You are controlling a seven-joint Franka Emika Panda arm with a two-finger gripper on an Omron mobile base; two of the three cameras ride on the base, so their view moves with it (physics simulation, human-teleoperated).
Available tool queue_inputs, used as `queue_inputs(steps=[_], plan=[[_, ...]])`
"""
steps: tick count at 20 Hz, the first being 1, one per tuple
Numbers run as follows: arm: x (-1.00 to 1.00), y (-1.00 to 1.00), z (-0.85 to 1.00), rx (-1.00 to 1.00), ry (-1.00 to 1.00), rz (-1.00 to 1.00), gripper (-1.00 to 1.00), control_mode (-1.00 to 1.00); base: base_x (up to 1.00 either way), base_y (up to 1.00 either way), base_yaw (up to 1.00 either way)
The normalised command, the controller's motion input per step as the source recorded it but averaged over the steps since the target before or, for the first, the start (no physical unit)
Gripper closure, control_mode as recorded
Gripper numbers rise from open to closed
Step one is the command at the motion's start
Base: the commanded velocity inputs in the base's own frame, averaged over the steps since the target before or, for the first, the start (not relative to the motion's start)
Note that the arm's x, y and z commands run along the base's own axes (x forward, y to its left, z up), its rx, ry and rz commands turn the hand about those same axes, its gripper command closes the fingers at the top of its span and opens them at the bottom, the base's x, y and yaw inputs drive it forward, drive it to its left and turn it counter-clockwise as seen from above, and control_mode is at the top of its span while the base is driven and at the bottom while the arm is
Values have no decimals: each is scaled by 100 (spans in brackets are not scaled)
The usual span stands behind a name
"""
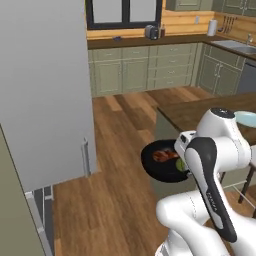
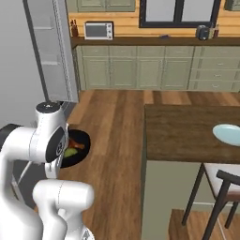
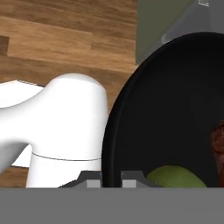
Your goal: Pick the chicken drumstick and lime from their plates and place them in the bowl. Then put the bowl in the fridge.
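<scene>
In the left base view the fridge (image 1: pixel 45 90) fills the left side, its grey door (image 1: pixel 47 100) swung open toward the camera, with the vertical bar handle (image 1: pixel 85 156) low on the door's right edge. Right of it, above the wooden floor (image 1: pixel 115 200), the black bowl (image 1: pixel 162 161) hangs level in the air, carried at its near right rim by the gripper (image 1: pixel 186 167), whose fingers are hidden there behind the white arm. Inside the bowl the chicken drumstick (image 1: pixel 161 155) lies near the middle, its long axis running roughly left to right across the bowl; which end is the bone cannot be told. The lime (image 1: pixel 179 163) sits at the bowl's right side, just beside the drumstick and next to the gripped rim. Farther right, the pale blue plate (image 1: pixel 247 118) rests on the dark wooden counter (image 1: pixel 200 112).

In the right base view the bowl (image 2: pixel 77 147) shows to the right of the arm, well apart from the counter (image 2: pixel 187 133), with the open fridge (image 2: pixel 49 51) behind it and the drumstick (image 2: pixel 76 145) angled from upper left down to the right beside the lime (image 2: pixel 70 152). The plate (image 2: pixel 228 134) lies at the far right.

In the hand view the fingertips (image 3: pixel 131 178) stand narrow, pinched on the bowl's rim (image 3: pixel 109 144), with the lime (image 3: pixel 175 177) just inside and the drumstick (image 3: pixel 217 142) at the right edge.
</scene>
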Motion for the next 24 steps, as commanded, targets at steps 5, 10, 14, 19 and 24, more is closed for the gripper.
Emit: queue_inputs(steps=[5, 10, 14, 19, 24], plan=[[0, 0, 0, 0, 0, 0, 100, 100, 76, -27, 0], [0, 0, 0, 0, 0, 0, 100, 100, 87, -10, -1], [0, 0, 0, 0, 0, 0, 100, 100, 79, -6, 0], [0, 0, 0, 0, 0, 0, 100, 100, 38, -21, 1], [0, 0, 0, 0, 0, 0, 100, 100, 45, -7, 9]])
